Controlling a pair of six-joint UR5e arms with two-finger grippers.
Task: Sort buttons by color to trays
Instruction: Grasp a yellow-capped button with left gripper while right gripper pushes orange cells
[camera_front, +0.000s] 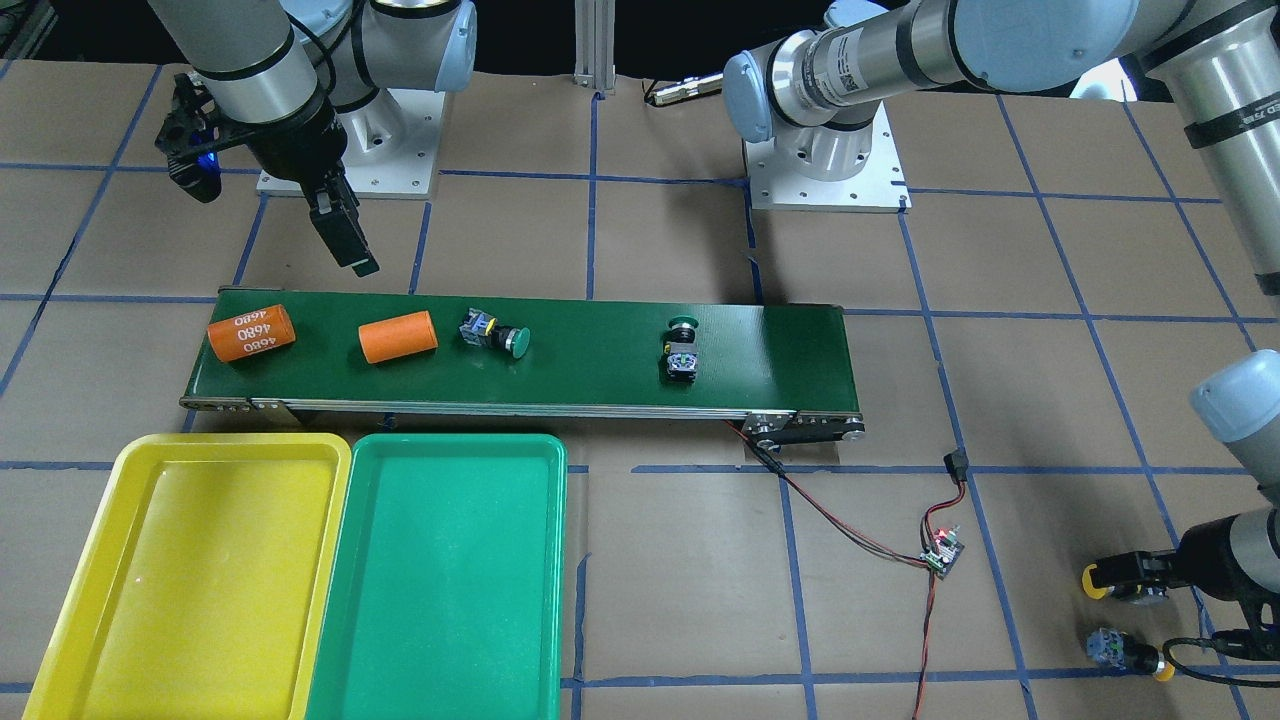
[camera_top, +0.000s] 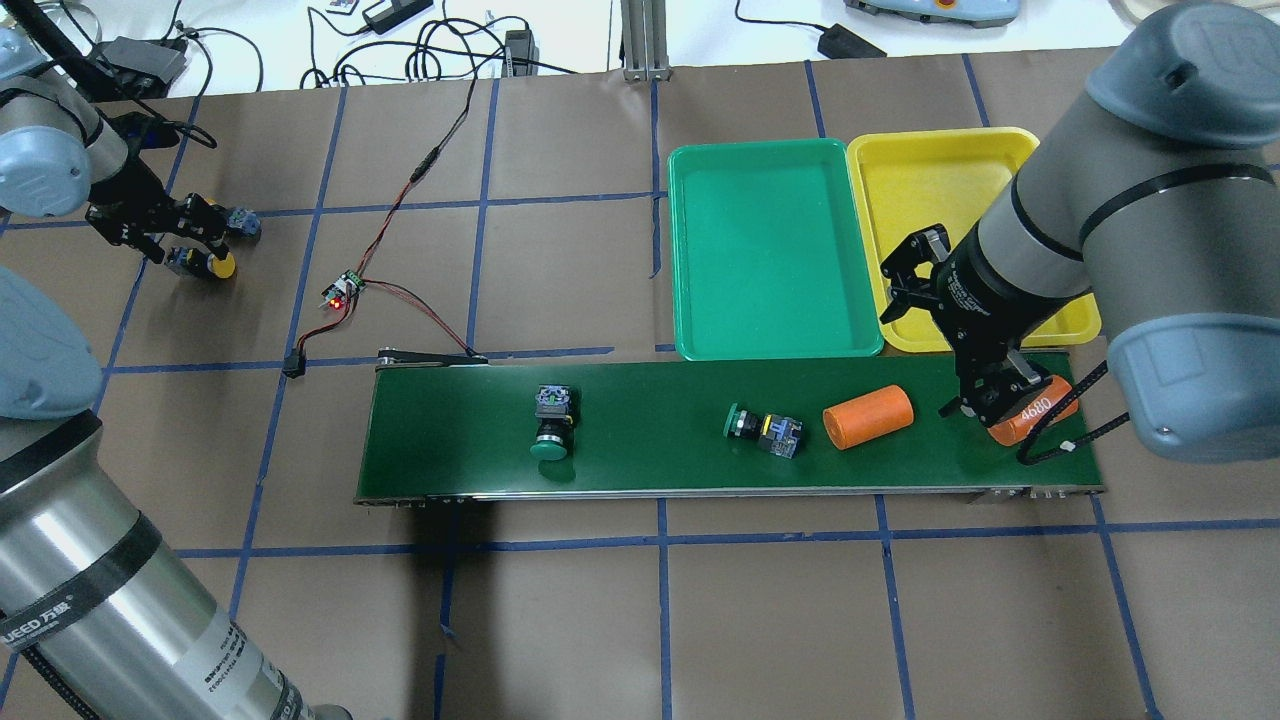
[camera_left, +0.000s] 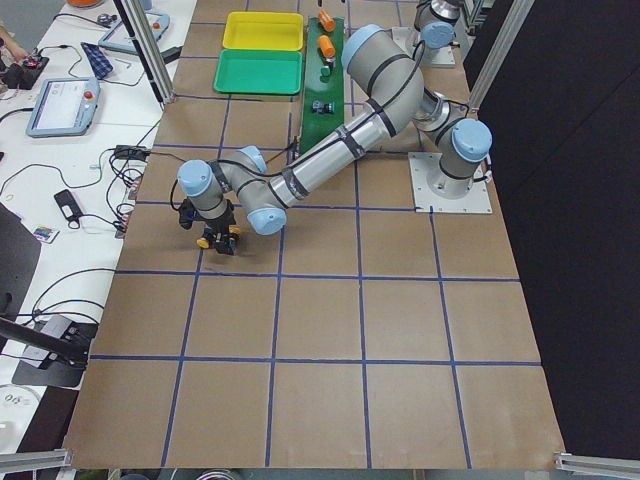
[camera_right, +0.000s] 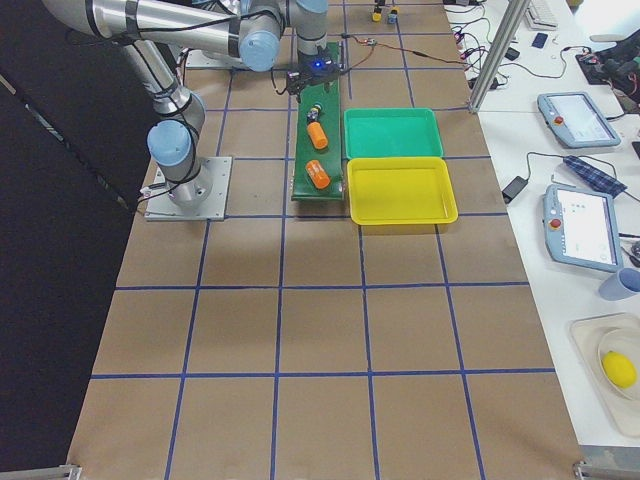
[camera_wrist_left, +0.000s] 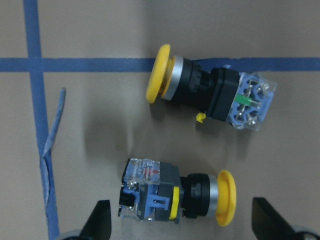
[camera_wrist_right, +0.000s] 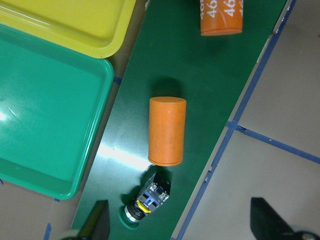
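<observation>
Yellow-capped button (camera_wrist_left: 172, 195) sits between the left end effector's (camera_wrist_left: 181, 212) spread fingers (camera_wrist_left: 100, 220), seemingly lined up for grasping, while the right end effector (camera_wrist_right: 180, 212) hangs spread above the belt (camera_wrist_right: 150, 65).

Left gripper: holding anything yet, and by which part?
Nothing is held yet. The left gripper is open, its fingers straddling one yellow button lengthwise, touching neither end.
</observation>
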